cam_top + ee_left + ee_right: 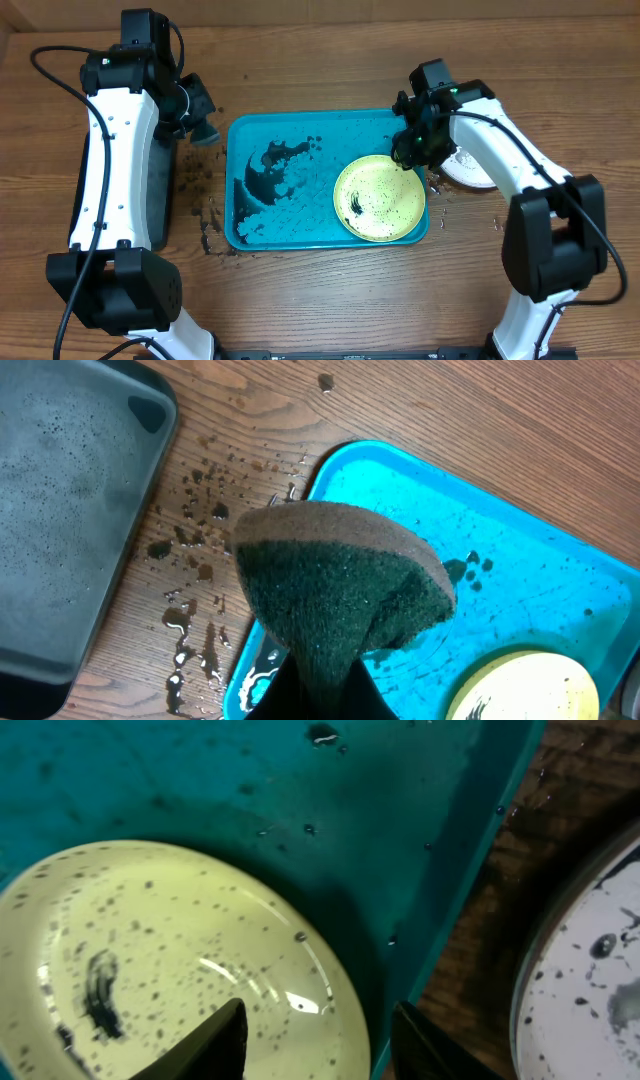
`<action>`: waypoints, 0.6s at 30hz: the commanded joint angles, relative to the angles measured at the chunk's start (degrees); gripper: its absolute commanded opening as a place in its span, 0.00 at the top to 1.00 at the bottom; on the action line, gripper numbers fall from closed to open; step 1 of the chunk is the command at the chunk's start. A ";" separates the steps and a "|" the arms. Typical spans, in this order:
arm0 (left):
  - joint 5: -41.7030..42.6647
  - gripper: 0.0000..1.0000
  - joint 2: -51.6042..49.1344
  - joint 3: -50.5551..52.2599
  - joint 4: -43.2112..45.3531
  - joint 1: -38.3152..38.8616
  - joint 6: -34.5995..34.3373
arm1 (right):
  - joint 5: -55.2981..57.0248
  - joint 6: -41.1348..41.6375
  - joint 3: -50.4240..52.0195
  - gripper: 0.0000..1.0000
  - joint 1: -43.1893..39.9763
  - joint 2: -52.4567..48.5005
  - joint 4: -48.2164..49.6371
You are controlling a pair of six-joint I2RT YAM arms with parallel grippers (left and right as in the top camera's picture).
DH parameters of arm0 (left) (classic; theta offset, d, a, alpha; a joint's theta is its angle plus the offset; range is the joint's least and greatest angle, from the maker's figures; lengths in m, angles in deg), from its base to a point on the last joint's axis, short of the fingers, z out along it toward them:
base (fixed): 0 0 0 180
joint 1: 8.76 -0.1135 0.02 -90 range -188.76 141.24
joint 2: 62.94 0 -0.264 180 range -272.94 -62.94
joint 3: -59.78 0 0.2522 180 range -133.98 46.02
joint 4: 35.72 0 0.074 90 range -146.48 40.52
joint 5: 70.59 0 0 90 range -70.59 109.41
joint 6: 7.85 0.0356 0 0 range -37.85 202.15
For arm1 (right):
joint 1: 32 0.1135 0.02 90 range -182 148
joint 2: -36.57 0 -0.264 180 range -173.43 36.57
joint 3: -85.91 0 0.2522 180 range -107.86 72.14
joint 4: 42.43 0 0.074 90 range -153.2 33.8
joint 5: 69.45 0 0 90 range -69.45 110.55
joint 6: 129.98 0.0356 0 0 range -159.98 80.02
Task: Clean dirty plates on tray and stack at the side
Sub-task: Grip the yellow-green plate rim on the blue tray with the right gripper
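- My right gripper (318, 1012) hung with its fingers apart over the edge of the lime-rimmed plate (380, 198), which lay at the right end of the blue tray (300, 130)
- My left gripper (318, 695) was clamped on a green sponge (340, 575), held above the tray's left corner, near a grey tray (60, 510)
- A second speckled plate (472, 172) sat on the table (330, 290) just outside the blue tray's right wall
- The lime plate looked stiff, light and wet, so probably slippery; I judged its raised rim the surest hold, one finger inside and one outside
- The sponge looked soft, bunched where my fingers pinched it
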 commanded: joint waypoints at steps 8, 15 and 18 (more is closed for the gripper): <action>0.39 0.96 -0.61 -0.04 0.09 0.48 0.07 | 1.84 -1.44 0.33 0.58 -0.04 -4.68 -0.28; 0.39 0.96 -0.61 -0.04 0.07 0.48 0.09 | 1.38 -1.16 0.33 0.66 -0.04 -4.68 -3.54; 0.39 0.96 -0.61 -0.04 0.07 0.48 0.07 | 0.55 -0.83 0.33 0.66 -0.07 -4.68 -6.01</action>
